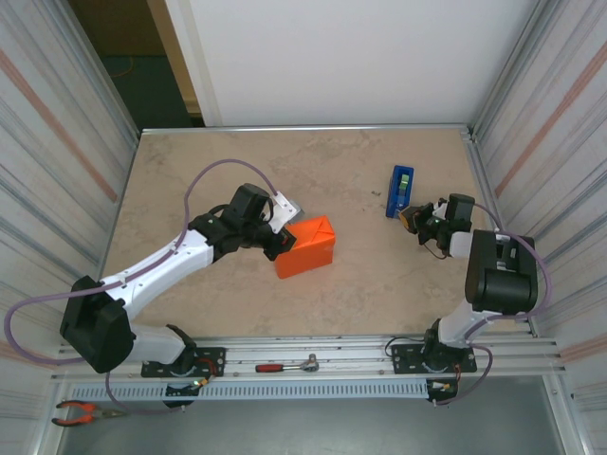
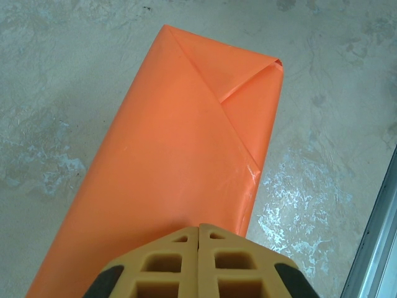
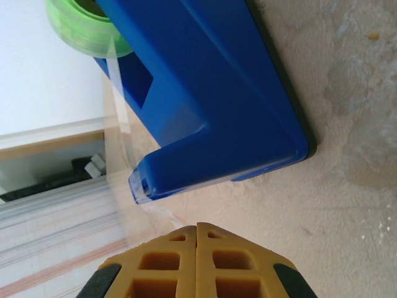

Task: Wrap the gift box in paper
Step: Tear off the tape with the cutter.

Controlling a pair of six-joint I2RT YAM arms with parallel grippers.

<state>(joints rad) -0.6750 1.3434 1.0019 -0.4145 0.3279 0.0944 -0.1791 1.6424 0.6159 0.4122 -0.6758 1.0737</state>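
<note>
The gift box (image 1: pixel 305 246) lies mid-table as a bright orange parcel, fully covered by the paper (image 2: pixel 180 155). The paper is folded over it with a diagonal flap at the far end. My left gripper (image 1: pixel 282 238) is at the parcel's left end. In the left wrist view the left gripper (image 2: pixel 199 226) is shut, its tips resting on the paper's top face with nothing between them. My right gripper (image 1: pixel 415 221) is just right of the blue tape dispenser (image 1: pixel 400 190). The right gripper (image 3: pixel 197 225) is shut, and a clear strip of tape (image 3: pixel 158 210) runs from the dispenser's cutter into its tips.
The blue tape dispenser (image 3: pixel 211 93) stands upright with a green tape roll (image 3: pixel 80 25) at its far end. Metal walls close in the table on left and right. A ratchet tool (image 1: pixel 289 365) and pliers (image 1: pixel 81 411) lie on the near rail, off the table.
</note>
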